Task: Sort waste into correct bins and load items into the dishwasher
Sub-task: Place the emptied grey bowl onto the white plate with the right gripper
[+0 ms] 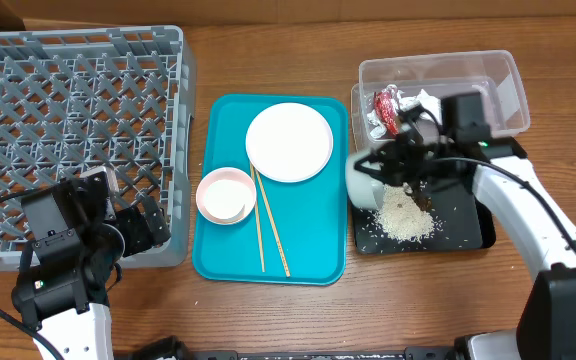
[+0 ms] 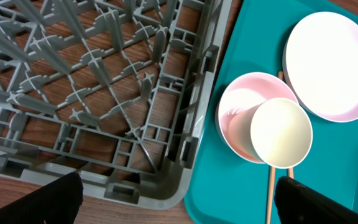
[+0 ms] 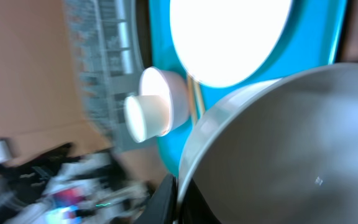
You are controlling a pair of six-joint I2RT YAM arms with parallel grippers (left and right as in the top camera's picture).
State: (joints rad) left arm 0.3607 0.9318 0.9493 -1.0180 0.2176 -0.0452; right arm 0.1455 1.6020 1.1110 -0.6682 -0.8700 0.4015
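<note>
We clamp our right claw (image 1: 396, 168) on the grey bowl (image 1: 364, 182), tipped over the black tray (image 1: 464, 216) seemingly to shed rice (image 1: 405, 218), our left claw (image 1: 136, 226) spread wide by the rack (image 1: 68, 110).

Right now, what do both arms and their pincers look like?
Left arm and right arm: white links, black wrist sections, black cables running alongside. Left pincer and right pincer are black; a small green light glows by the left wrist.
</note>
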